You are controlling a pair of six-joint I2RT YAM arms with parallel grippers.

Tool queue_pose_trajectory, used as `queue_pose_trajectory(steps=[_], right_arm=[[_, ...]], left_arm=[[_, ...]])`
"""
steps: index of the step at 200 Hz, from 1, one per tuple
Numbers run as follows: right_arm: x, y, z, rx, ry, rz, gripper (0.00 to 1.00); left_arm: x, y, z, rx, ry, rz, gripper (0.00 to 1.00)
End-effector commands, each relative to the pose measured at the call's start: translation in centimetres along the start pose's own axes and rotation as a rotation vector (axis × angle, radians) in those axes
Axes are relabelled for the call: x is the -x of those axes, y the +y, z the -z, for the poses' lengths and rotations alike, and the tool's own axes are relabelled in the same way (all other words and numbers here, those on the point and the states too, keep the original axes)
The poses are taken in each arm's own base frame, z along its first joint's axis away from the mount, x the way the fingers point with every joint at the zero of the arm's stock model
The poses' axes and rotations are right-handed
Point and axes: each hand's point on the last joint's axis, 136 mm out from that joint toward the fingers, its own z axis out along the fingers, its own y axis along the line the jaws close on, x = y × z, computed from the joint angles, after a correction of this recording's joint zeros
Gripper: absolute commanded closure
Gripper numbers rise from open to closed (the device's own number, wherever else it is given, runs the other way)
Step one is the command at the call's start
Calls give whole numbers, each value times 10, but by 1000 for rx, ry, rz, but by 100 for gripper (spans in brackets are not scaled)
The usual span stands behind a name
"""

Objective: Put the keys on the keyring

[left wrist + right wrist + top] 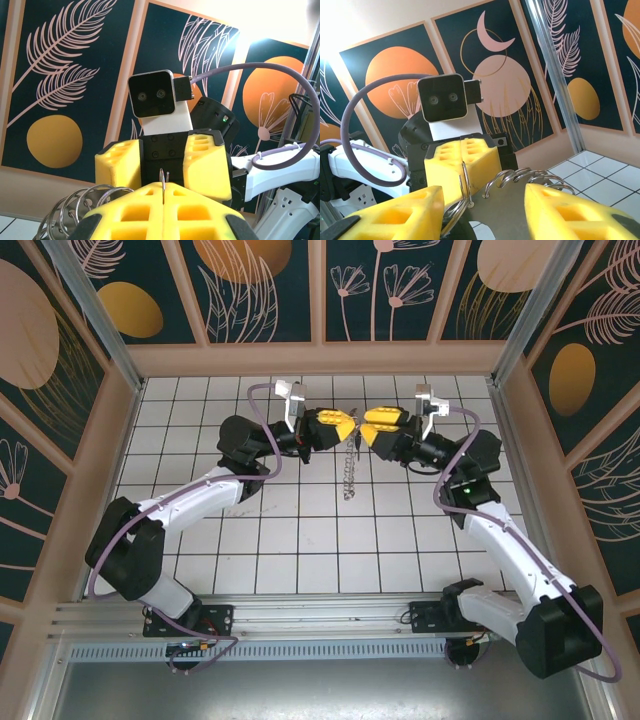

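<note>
Above the middle of the tiled floor my two grippers meet tip to tip. My left gripper point(350, 427) point(164, 192) is shut on a thin silvery wire of the keyring point(163, 180), which sticks up from between its yellow fingers. From there the keyring point(349, 475) hangs down as a chain of small rings. My right gripper point(367, 430) point(484, 194) is open; between its fingers lie a flat grey metal piece point(520, 212) and several rings point(530, 176). A dark rounded shape point(466, 233) sits below that piece; I cannot tell whether it is the keys.
White tiled floor point(300, 540) inside a walled cell with patterned panels. Purple cables point(260, 405) loop off both wrists. A metal corner post point(555, 75) stands at the right of the right wrist view.
</note>
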Motion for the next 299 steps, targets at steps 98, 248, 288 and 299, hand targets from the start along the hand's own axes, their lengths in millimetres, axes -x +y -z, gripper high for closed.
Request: queue_pose_trajectory(steps=[98, 248, 288, 299], right_arm=[[14, 22, -13, 95, -12, 80, 100], [19, 10, -4, -17, -2, 111, 57], [32, 7, 9, -79, -61, 125, 50], [36, 7, 15, -88, -81, 124, 48]], left_arm=[[18, -13, -7, -54, -44, -50, 100], [25, -8, -3, 25, -57, -69, 100], [24, -7, -3, 33, -48, -64, 100], [23, -6, -3, 33, -47, -63, 100]])
